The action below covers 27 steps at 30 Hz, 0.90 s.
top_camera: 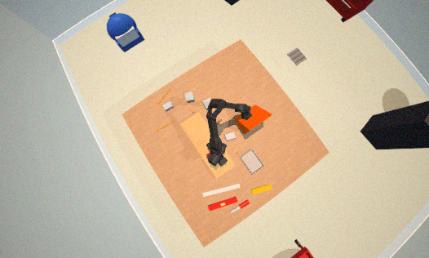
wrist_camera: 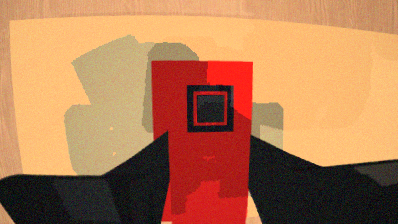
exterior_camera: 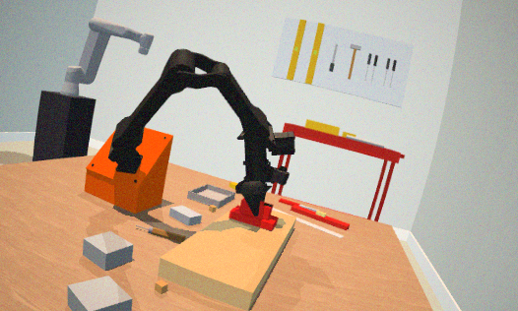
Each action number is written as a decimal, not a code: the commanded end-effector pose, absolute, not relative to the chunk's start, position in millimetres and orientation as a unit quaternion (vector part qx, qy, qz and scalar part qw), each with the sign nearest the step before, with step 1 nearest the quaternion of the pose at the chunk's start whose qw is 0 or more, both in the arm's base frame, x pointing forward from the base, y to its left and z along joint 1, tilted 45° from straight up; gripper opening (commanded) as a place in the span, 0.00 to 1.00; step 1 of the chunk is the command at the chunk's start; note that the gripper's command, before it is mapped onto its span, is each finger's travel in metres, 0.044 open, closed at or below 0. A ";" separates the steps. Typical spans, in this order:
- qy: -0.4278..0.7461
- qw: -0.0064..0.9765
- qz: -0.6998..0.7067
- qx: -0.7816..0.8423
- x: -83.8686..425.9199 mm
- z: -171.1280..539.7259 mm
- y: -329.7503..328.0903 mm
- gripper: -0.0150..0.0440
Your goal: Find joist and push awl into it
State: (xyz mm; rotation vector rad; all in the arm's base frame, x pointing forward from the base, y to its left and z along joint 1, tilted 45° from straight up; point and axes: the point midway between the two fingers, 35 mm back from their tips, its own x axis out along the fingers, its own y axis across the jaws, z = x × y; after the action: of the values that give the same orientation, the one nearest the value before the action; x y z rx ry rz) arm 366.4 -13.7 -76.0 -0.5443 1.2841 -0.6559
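Your top view looks steeply down from high over the square wooden desk (top_camera: 267,90) (exterior_camera: 32,212) (wrist_camera: 100,7), far enough back to take in all four corners and the surrounding floor, with the desk turned like a diamond. Your exterior view sits nearer, beside the desk and somewhat above it, facing across to a pale wall-mounted tool board (exterior_camera: 345,59), its horizon tilted. Both share the black jointed arm (top_camera: 213,126) (exterior_camera: 156,100) and the shallow grey tray (top_camera: 251,162) (exterior_camera: 205,200). Your wrist view looks down close from the hand (top_camera: 215,162) (exterior_camera: 254,209) (wrist_camera: 209,134); all three share the red blocky stud finder (top_camera: 208,154) (exterior_camera: 254,217) (wrist_camera: 205,150) and the pale tan floor panel (top_camera: 196,126) (exterior_camera: 220,266) (wrist_camera: 310,75)
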 end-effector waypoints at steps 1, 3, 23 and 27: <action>0.579 0.717 -0.300 -0.246 365.2 -66.7 -24.3 0.25; 0.579 0.717 -0.300 -0.246 364.5 -63.1 -28.0 0.25; 0.579 0.717 -0.301 -0.247 356.9 -26.5 -64.9 0.25; 0.579 0.716 -0.301 -0.247 355.4 -19.2 -72.2 0.25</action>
State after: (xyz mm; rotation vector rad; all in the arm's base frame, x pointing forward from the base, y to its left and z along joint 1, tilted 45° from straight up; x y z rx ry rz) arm 356.7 -63.6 -26.8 -0.5477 1.2853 -0.6564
